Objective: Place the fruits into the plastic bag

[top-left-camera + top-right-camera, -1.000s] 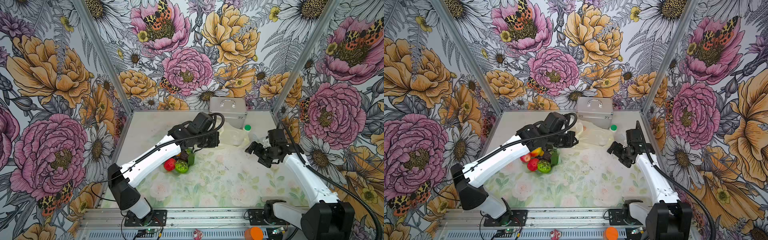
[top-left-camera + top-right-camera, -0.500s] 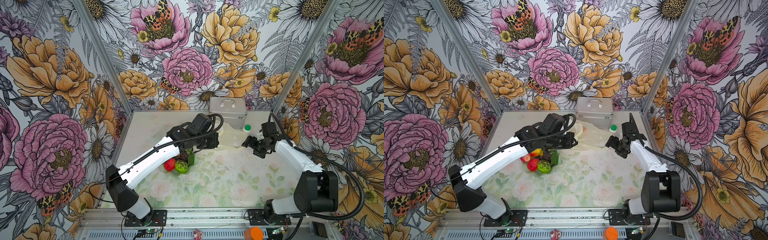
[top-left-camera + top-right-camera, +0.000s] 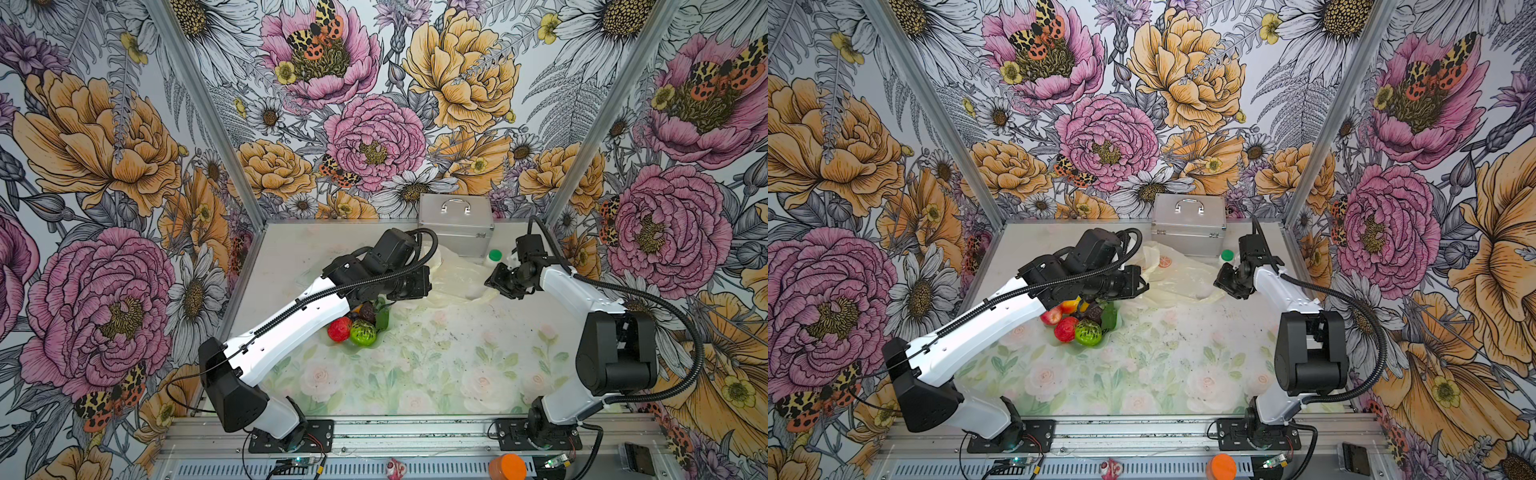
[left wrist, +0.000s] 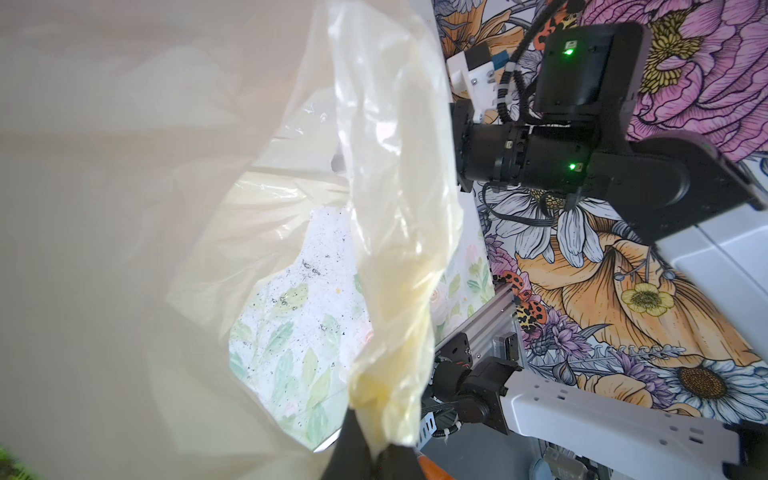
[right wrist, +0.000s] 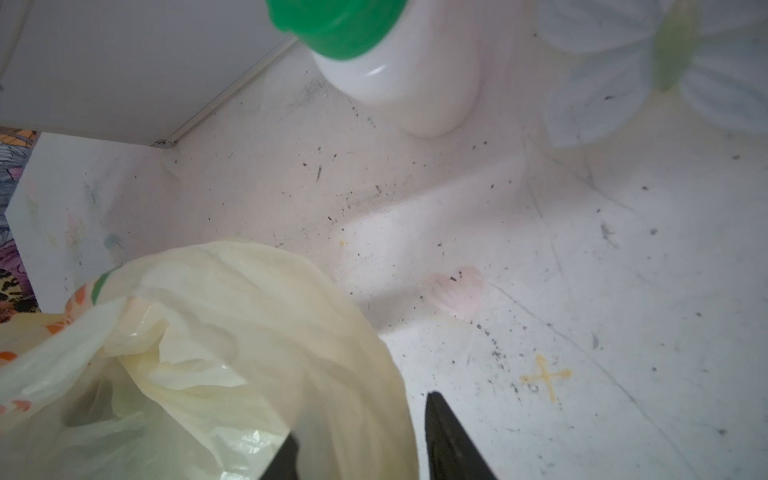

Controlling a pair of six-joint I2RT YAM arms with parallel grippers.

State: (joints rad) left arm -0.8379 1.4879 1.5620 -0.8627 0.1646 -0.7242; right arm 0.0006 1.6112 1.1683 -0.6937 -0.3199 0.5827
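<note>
The plastic bag (image 3: 457, 276) (image 3: 1179, 274) lies crumpled at the back of the table, cream-yellow and translucent. My left gripper (image 3: 430, 282) (image 4: 376, 461) is shut on the bag's left edge, holding the mouth (image 4: 386, 166) up. At the bag's right edge my right gripper (image 3: 492, 284) (image 5: 361, 415) stands narrowly open, with a fold of the bag (image 5: 232, 332) between its fingers. The fruits sit under my left forearm: apple (image 3: 1051, 316), strawberry (image 3: 340, 329) (image 3: 1066, 329), kiwi half (image 3: 363, 332) (image 3: 1088, 332), mango (image 3: 1070, 305) and avocado (image 3: 1094, 313).
A silver metal case (image 3: 456, 224) (image 3: 1188, 222) stands against the back wall behind the bag. A white bottle with a green cap (image 3: 493, 255) (image 5: 399, 70) stands just behind my right gripper. The fruits rest on a pale green dish (image 3: 1084, 349).
My right gripper has swung back and left to the bag's right edge, and its jaws have narrowed round a fold. The left arm still holds the bag in place.
</note>
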